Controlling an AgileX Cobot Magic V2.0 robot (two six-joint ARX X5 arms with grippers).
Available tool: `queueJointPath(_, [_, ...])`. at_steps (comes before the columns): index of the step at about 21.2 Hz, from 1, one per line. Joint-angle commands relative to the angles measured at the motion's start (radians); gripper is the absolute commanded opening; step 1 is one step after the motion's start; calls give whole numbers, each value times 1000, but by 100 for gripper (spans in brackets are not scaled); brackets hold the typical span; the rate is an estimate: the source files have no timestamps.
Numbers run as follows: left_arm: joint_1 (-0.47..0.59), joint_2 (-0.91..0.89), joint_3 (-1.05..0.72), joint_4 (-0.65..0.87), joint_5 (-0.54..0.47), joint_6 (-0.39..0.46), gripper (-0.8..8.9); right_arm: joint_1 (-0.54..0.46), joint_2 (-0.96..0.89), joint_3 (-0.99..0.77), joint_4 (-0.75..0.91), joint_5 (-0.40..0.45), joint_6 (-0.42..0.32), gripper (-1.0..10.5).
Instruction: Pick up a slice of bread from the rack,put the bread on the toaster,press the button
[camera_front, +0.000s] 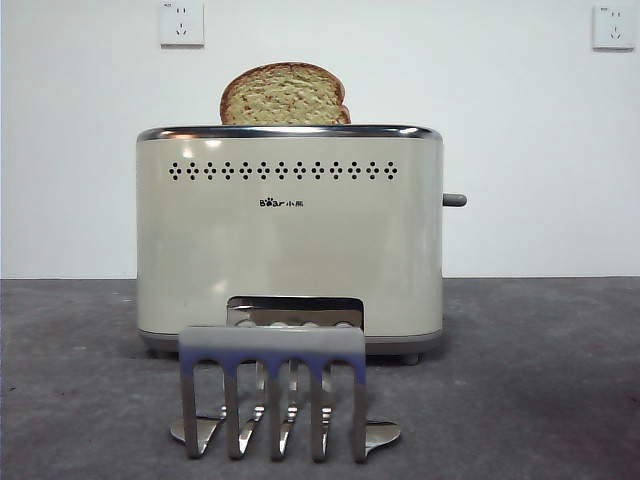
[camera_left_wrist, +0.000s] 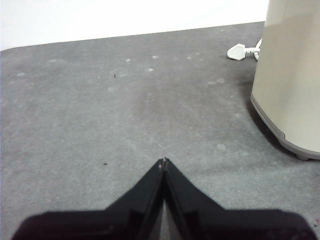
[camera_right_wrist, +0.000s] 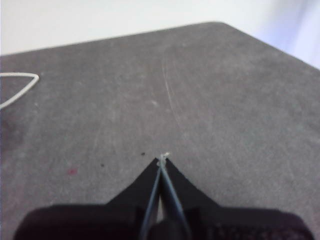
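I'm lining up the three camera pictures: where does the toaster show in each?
Front view: the toaster fills the centre, behind the rack, with the slice of bread in its top.
Left wrist view: only its beige side at the right edge.
Right wrist view: not in it.
Shared landmark: the grey table.

- We see the toaster (camera_front: 290, 240) in cream-beige, with a chrome rim and a row of dark dot clusters
- We see the slice of bread (camera_front: 285, 96) pale yellow, brown-crusted
- We find the rack (camera_front: 272, 390) shiny steel
- We note the grey button (camera_front: 454, 200), the mottled dark grey table (camera_front: 540, 380) and a white plug (camera_left_wrist: 237, 51)
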Motion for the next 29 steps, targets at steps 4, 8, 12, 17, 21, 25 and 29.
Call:
queueJointPath(4, [2,2,-11,7,-3,-10,-3,-2,-47,-25,21,-28,-15,1])
queueJointPath(8, [2,5,-11,6,-3,-10,-3,-13,-47,-26,18,-143,-79,1])
queueJointPath(12, [2,6,-11,6,-3,-10,-3,-38,-47,-29,19,-267,-152,1])
queueJointPath(17, [2,6,-11,6,-3,-10,-3,-39,-47,-29,19,-250,-163,1])
queueJointPath(21, [2,6,-11,6,-3,-10,-3,-39,-47,-29,20,-250,-162,1])
queueJointPath(25, [2,6,-11,6,-3,-10,-3,-39,-47,-29,20,-250,-163,1])
queueJointPath(29, [2,6,-11,6,-3,-10,-3,-39,-47,-29,20,-250,-163,1])
